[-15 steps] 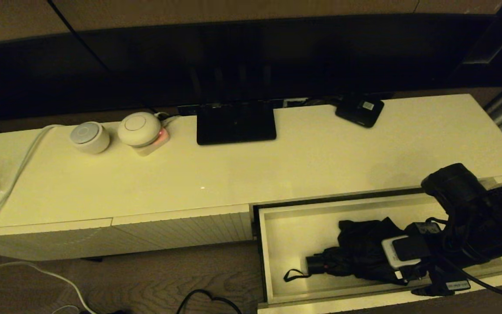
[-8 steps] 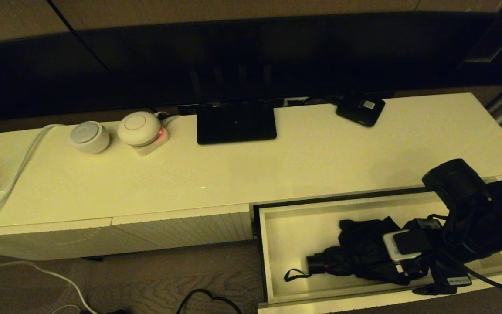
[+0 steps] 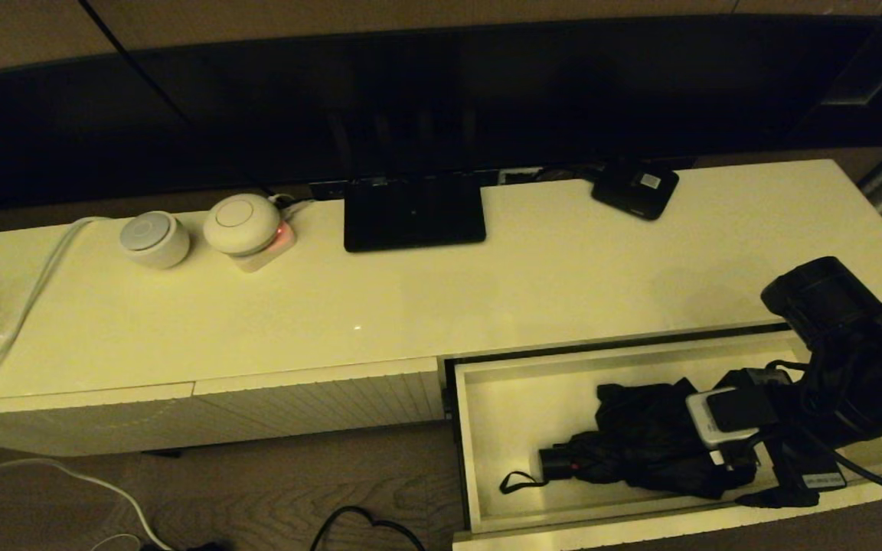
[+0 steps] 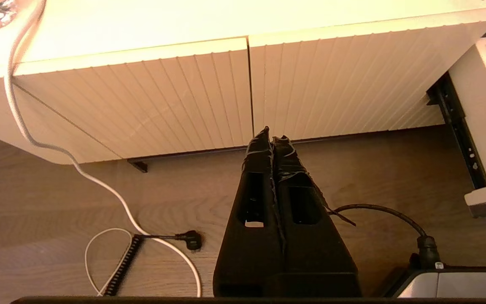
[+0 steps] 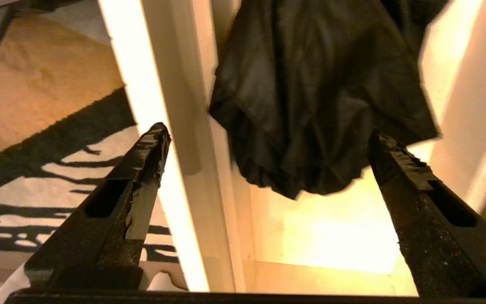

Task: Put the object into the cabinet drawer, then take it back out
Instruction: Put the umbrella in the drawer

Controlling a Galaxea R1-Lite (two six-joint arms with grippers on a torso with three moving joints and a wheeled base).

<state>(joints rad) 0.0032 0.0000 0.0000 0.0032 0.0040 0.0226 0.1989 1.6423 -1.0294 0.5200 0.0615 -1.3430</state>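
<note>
**Head view: umbrella lying in the open drawer, right pincer spread above it**

Item: compact black folding umbrella with bunched fabric, lying in the wide shallow cream-white drawer, lower right of frame, handle and strap loop toward the drawer's left end.

Right pincer: spread wide, holding nothing, one finger outside the front wall, the other over the interior beside the fabric.

Left pincer: pressed together, empty, parked low before the ribbed cream cabinet front.

Step, judged: umbrella not yet grasped; retrieval pending. Next move calls for both fingers inside the walls, straddling the bundle.

Clearance: front wall close; open drawer floor at left; glossy cream counter above.
</note>
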